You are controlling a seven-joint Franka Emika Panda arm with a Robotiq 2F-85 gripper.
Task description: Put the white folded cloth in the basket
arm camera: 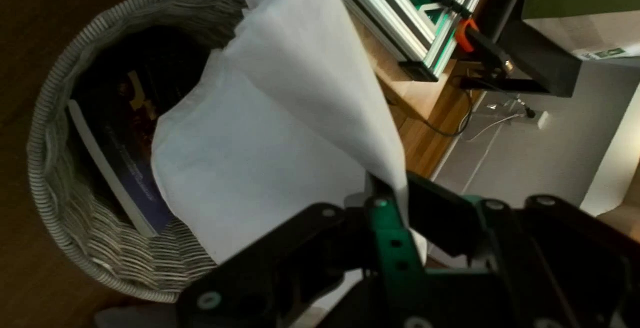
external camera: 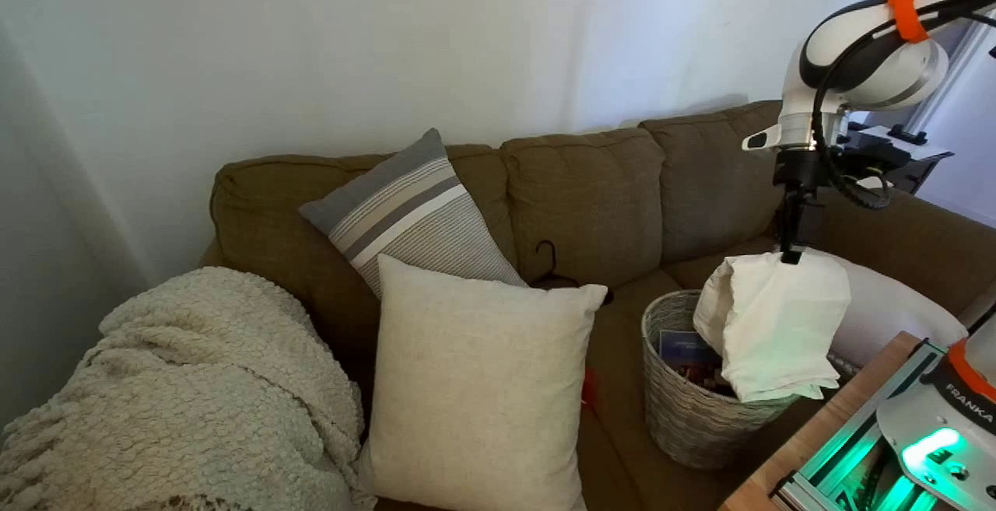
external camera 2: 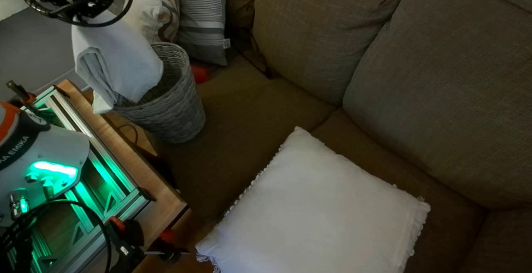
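1. From the left in an exterior view, a pale, smooth wall runs behind a long brown sofa with woven upholstery and boxy back cushions.
2. A cream blanket, nubbly and fleecy, is heaped in rounded folds at the sofa's left end.
3. Beside it, a gray striped cushion leans on one corner; in front stands a plain cream cushion, square with pointed corners.
4. Farther right is a round, grayish wicker basket, narrowing downward, with a dark-covered book inside.
5. The white folded cloth, soft and layered, hangs over the basket's opening and reaches past its rim; whether it touches the rim I cannot tell.
6. Above, the black gripper is clamped on the cloth's upper part.
7. Far right, a wooden tabletop carries a ridged metal frame lit green.
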